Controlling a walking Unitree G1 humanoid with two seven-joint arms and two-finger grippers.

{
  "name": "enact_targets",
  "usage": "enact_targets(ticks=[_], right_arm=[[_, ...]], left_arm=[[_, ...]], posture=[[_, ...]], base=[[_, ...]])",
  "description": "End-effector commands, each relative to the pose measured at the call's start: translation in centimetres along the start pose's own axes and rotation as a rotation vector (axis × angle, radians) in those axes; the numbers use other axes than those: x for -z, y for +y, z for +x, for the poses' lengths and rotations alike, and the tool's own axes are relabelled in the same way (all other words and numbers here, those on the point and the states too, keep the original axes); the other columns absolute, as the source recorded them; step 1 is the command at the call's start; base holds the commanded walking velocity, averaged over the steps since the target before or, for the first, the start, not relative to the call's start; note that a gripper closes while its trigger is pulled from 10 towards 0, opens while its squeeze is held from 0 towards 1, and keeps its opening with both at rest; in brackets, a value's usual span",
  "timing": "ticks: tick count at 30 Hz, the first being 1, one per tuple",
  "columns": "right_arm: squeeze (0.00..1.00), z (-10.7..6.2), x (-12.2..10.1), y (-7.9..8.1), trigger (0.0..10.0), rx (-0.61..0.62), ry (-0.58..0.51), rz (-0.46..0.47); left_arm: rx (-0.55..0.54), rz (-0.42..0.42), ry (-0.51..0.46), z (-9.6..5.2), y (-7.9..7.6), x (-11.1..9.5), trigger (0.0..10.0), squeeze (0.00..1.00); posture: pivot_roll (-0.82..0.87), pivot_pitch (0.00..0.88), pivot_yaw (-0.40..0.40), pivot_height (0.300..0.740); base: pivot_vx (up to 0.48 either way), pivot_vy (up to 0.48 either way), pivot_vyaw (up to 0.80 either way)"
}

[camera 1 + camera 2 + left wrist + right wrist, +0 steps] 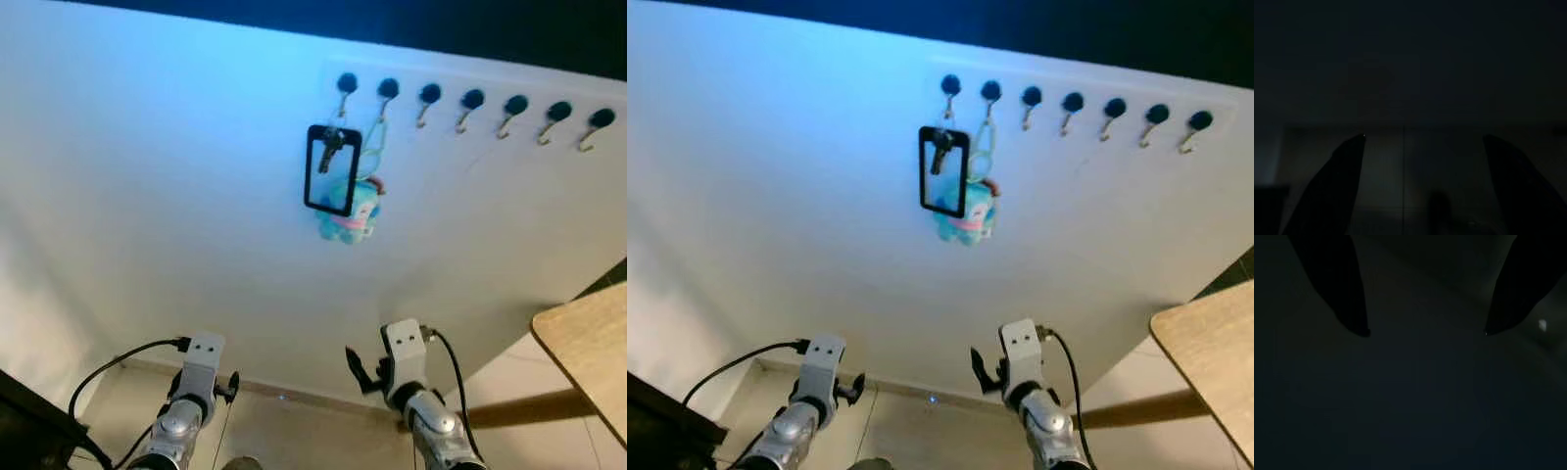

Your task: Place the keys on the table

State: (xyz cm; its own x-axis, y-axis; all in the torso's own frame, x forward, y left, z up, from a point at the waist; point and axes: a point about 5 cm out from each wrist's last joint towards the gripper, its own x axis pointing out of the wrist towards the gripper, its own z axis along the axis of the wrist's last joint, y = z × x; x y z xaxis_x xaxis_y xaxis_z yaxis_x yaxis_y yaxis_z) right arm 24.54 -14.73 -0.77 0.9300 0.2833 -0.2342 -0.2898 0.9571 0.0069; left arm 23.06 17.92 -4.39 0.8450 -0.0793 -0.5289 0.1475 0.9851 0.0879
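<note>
Nearest, both arms hung low in front of the body, over the floor tiles at the foot of the wall. Left pincer (1420, 186): wrist view very dark, but the two black fingers stood well apart with nothing between them. Right pincer (1425, 328): same reading, fingers spread wide, holding nothing. Neither was near the target.

To the right, at mid distance, a corner of the wooden desk (588, 343) came into the head views; this was the drop-off point.

Farther, up on the white wall, a row of hooks (470, 103) ran left to right. The keys (329, 147) hung from the leftmost hook, lying against a black-framed card holder (331, 171). Just beside them, on the second hook, hung a turquoise plush charm (351, 215), touching or overlapping the holder's lower right corner.

Judgement: step in hand was the reach, already under way. To do it well, the right arm, being closer to the hooks, seemed the better choice. Approach from below and slightly left, to stay off the plush. Close on the holder or the ring rather than a key blade, which would likely swing. Lift up first to clear the hook's curl, then draw away from the wall. Risk: dragging the plush's loop off with it.
</note>
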Motion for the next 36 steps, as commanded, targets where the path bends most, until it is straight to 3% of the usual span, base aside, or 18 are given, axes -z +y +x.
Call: enact_targets(ticks=[1, 3, 4, 9, 10, 11, 12, 16, 18, 26, 29, 30, 31, 32, 33, 36], right_arm=[[0.0, 0.0, -1.1, -0.1, 10.0, -0.006, -0.072, 0.002], [0.0, 0.1, -2.6, 0.1, 10.0, -0.023, -0.156, -0.012], [0.0, 0.1, -2.6, 0.1, 10.0, -0.023, -0.156, -0.012], [0.0, 0.1, -6.7, 1.0, 10.0, -0.089, -0.358, -0.127], [0.0, 0.1, -6.7, 1.0, 10.0, -0.089, -0.358, -0.127], [0.0, -0.1, -8.9, 1.2, 10.0, -0.089, -0.467, -0.173], [0.0, -0.2, -10.0, 1.3, 10.0, -0.084, -0.519, -0.194], [0.0, -0.6, -11.2, 1.3, 10.0, -0.069, -0.58, -0.214], [0.0, -1.3, -12.7, 1.4, 10.0, -0.044, -0.661, -0.21], [0.0, -1.1, -14.2, 2.4, 10.0, -0.105, -0.693, -0.114], [0.0, -0.7, -14.4, 2.6, 10.0, -0.132, -0.681, -0.081], [0.04, -0.5, -14.5, 2.6, 10.0, -0.139, -0.678, -0.067], [0.65, -0.4, -14.7, 2.6, 10.0, -0.141, -0.673, -0.057], [0.65, -0.4, -14.7, 2.6, 10.0, -0.141, -0.673, -0.057], [1.0, 0.0, -14.8, 2.6, 10.0, -0.144, -0.655, -0.056], [1.0, 1.1, -15.4, 2.8, 10.0, -0.175, -0.629, -0.075]], left_arm=[[-0.013, 0.002, -0.109, 0.2, 0.7, -1.8, 10.0, 0.0], [-0.03, -0.025, -0.198, 0.2, 1.1, -3.3, 10.0, 0.0], [-0.03, -0.025, -0.198, 0.2, 1.1, -3.3, 10.0, 0.0], [-0.064, -0.077, -0.39, -0.2, 1.7, -7.1, 10.0, 0.0], [-0.064, -0.077, -0.39, -0.2, 1.7, -7.1, 10.0, 0.0], [-0.03, -0.055, -0.494, -0.9, 1.6, -9.0, 10.0, 0.0], [-0.005, -0.038, -0.538, -1.3, 1.4, -9.6, 10.0, 0.0], [0.045, -0.022, -0.593, -2.1, 0.9, -10.4, 10.0, 0.0], [0.153, 0.011, -0.685, -4.0, -0.3, -11.4, 10.0, 0.0], [0.31, 0.031, -0.782, -6.7, -2.1, -12.7, 10.0, 0.0], [0.349, 0.037, -0.797, -7.1, -2.7, -13.1, 10.0, 0.0], [0.362, 0.035, -0.803, -7.3, -2.9, -13.4, 10.0, 0.0], [0.373, 0.032, -0.805, -7.5, -3.1, -13.6, 10.0, 0.0], [0.373, 0.032, -0.805, -7.5, -3.1, -13.6, 10.0, 0.0], [0.381, 0.034, -0.807, -7.7, -3.4, -13.9, 10.0, 0.0], [0.371, 0.053, -0.801, -7.8, -3.7, -14.2, 10.0, 0.0]], posture=[[0.06, 0.0, -0.027, 0.74], [0.06, 0.0, -0.026, 0.74], [0.06, 0.0, -0.026, 0.74], [0.07, 0.001, -0.034, 0.74], [0.07, 0.001, -0.034, 0.74], [0.07, 0.001, -0.034, 0.74], [0.07, 0.001, -0.034, 0.74], [0.08, 0.008, -0.035, 0.74], [0.08, 0.01, -0.033, 0.74], [0.08, 0.028, -0.037, 0.74], [0.09, 0.03, -0.038, 0.74], [0.09, 0.032, -0.039, 0.74], [0.09, 0.034, -0.04, 0.74], [0.09, 0.034, -0.04, 0.74], [0.09, 0.035, -0.039, 0.74], [0.09, 0.036, -0.036, 0.74]], base=[[0.0, 0.0, 0.0], [0.0, 0.0, 0.0], [0.0, 0.0, 0.0], [0.0, 0.0, 0.0], [0.0, 0.0, 0.0], [0.0, 0.0, 0.0], [0.0, 0.0, 0.0], [0.0, 0.0, 0.0], [0.0, 0.0, 0.0], [0.0, 0.0, 0.0], [0.0, 0.0, 0.0], [0.0, 0.0, 0.0], [0.0, 0.0, 0.0], [0.0, 0.0, 0.0], [0.0, 0.0, 0.0], [0.0, 0.0, 0.0]])
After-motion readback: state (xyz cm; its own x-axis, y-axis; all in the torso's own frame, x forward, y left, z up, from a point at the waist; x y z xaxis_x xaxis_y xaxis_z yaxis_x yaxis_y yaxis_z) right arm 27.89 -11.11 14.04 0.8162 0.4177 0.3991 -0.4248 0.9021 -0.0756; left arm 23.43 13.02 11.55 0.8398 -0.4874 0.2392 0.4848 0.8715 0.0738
